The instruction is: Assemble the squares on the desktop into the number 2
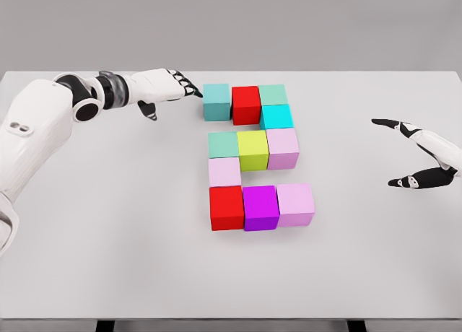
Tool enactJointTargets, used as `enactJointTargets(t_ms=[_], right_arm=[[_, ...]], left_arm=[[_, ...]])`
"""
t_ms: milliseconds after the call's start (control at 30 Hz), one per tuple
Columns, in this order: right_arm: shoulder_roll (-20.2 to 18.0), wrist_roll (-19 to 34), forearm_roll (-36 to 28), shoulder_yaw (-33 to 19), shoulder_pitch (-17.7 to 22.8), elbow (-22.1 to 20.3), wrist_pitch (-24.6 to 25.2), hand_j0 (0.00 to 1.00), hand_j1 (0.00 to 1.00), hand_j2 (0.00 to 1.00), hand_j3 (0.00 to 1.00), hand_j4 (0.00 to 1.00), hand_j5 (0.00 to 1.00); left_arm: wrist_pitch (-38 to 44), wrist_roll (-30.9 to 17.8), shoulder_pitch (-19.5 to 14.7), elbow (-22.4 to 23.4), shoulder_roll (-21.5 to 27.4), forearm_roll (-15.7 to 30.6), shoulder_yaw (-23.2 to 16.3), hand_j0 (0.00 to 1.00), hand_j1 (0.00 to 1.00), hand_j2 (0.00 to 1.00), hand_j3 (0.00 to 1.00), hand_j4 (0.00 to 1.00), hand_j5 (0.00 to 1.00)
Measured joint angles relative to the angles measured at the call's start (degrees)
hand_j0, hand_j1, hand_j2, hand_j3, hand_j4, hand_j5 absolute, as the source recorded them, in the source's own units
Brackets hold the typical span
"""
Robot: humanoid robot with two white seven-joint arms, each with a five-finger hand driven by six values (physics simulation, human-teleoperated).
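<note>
**A:** What is on the table (86,260)?

**B:** A flat, matte, pale grey desktop. Near its middle sit eleven smooth, solid-coloured cubes with crisp edges and no markings, laid out as a blocky numeral 2.

**A:** Take me through it row by row.

**B:** Top row, left to right: a teal cube (216,101), a red cube (246,104) and a mint-green cube (273,94). Directly in front of the mint one, touching it, is a bright cyan cube (276,117). Middle row: a sea-green cube (223,143), a yellow-green cube (253,149) and a pale lilac cube (283,147). Under the sea-green one sits a pale pink cube (224,171). Bottom row: a second red cube (227,207), a vivid purple cube (260,206) and a lavender cube (296,203). The teal cube stands a sliver apart from the red one beside it; the rest look packed side to side.

**A:** And the robot's hands?

**B:** Glossy white shells with black joints. The left hand (164,86) reaches in from the left at the far edge of the layout, its fingers extended, the dark tips at the teal cube's left face, thumb hanging down; it grips nothing. The right hand (422,155) hovers well to the right of the cubes, fingers spread loosely, empty.
</note>
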Motion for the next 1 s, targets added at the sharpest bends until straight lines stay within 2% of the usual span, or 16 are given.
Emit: enactJointTargets(t_ms=[533, 800, 900, 1000], right_arm=[[0.1, 0.0, 0.0, 0.0, 0.0, 0.0, 0.0, 1.0, 1.0, 1.0, 1.0, 1.0, 1.0], [0.1, 0.0, 0.0, 0.0, 0.0, 0.0, 0.0, 1.0, 1.0, 1.0, 1.0, 1.0, 1.0], [0.1, 0.0, 0.0, 0.0, 0.0, 0.0, 0.0, 1.0, 1.0, 1.0, 1.0, 1.0, 1.0], [0.1, 0.0, 0.0, 0.0, 0.0, 0.0, 0.0, 1.0, 1.0, 1.0, 1.0, 1.0, 1.0]], left_arm=[[0.0, -0.1, 0.1, 0.0, -0.1, 0.0, 0.4, 1.0, 1.0, 1.0, 1.0, 1.0, 1.0], [0.0, -0.1, 1.0, -0.8, 4.7, 0.2, 7.9, 1.0, 1.0, 1.0, 1.0, 1.0, 1.0], [0.0, -0.1, 3.8, -2.3, 8.0, 0.2, 12.3, 1.0, 1.0, 1.0, 1.0, 1.0, 1.0], [0.0, -0.1, 7.2, -6.9, 12.2, 0.3, 15.5, 1.0, 1.0, 1.0, 1.0, 1.0, 1.0]])
